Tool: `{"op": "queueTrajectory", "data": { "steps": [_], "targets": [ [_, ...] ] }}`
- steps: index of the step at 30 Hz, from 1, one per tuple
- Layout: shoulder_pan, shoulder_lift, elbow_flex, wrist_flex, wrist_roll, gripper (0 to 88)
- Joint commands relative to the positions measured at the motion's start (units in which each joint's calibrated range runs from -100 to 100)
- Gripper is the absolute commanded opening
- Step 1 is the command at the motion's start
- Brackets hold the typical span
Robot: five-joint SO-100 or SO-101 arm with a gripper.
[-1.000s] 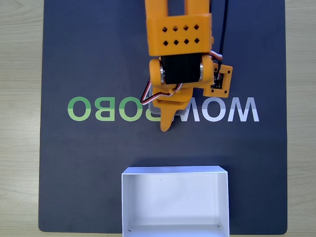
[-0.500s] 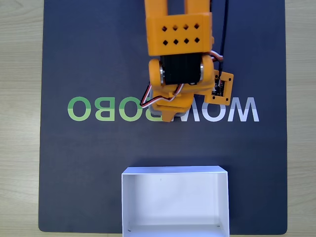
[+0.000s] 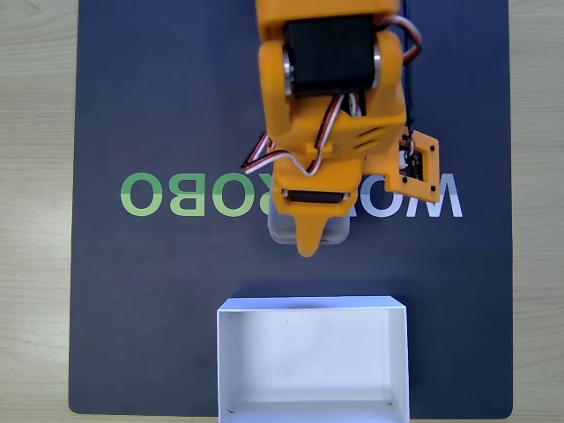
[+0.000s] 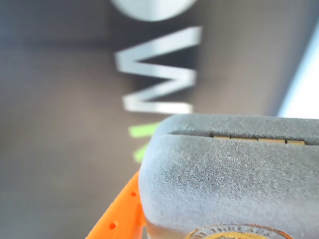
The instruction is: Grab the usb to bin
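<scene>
Since half a second ago my orange arm has swung its wrist up and toward the bin, and the end effector (image 3: 307, 240) now reaches lower in the fixed view, with a pale grey edge showing beneath it. I read this as the carry step: the small grey velvety square box with its gold emblem (image 4: 224, 184) fills the wrist view right against the orange finger (image 4: 122, 214), so I judge it clamped and lifted. Next I need to travel on over the near wall of the shallow white rectangular bin (image 3: 313, 305), which sits empty and apart, then release. Underneath lies a dark navy mat with green and white lettering (image 3: 159, 291) on a pale wood-grain counter (image 3: 35, 220).
</scene>
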Motion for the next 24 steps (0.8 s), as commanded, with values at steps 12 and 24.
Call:
{"op": "queueTrajectory", "data": {
  "steps": [12,24],
  "targets": [
    [7.16,-30.23,-0.14,-6.27,-0.25,0.9],
    [5.14,-16.83,-7.82,-11.68,-0.25,0.9]
  ]
}}
